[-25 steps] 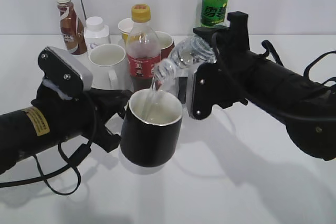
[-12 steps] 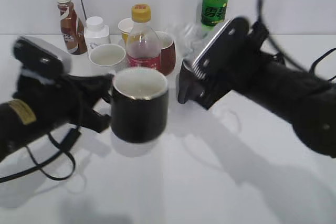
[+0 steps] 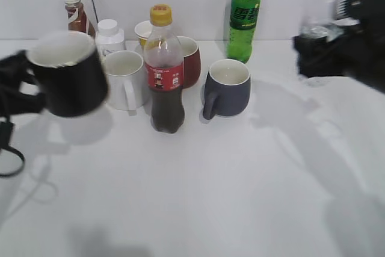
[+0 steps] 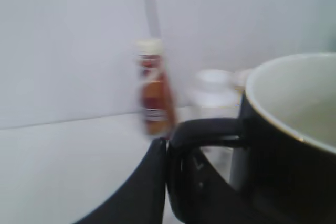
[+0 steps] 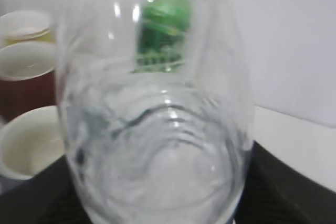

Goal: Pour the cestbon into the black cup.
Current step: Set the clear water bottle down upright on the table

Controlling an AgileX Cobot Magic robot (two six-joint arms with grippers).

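The black cup (image 3: 67, 74), glossy with a white inside, hangs in the air at the far left, blurred. My left gripper (image 3: 15, 91) is shut on its loop handle (image 4: 205, 129); the cup's rim fills the right of the left wrist view (image 4: 294, 119). The cestbon (image 3: 320, 4), a clear ribbed bottle, stands upright and blurred at the far right, held by my right gripper (image 3: 313, 52). In the right wrist view the cestbon (image 5: 157, 129) fills the frame between the dark jaws (image 5: 157, 203).
On the table stand a red-labelled cola bottle (image 3: 164, 70), a dark blue-grey mug (image 3: 227, 88), a white mug (image 3: 123, 79), a red mug (image 3: 189, 58), a tall green soda bottle (image 3: 245, 13), a brown drink bottle (image 3: 75, 16) and a white jar (image 3: 110, 35).
Pouring has ended. The left gripper has carried the black cup away to the left and up. The right gripper has swung the cestbon upright and away to the far right.
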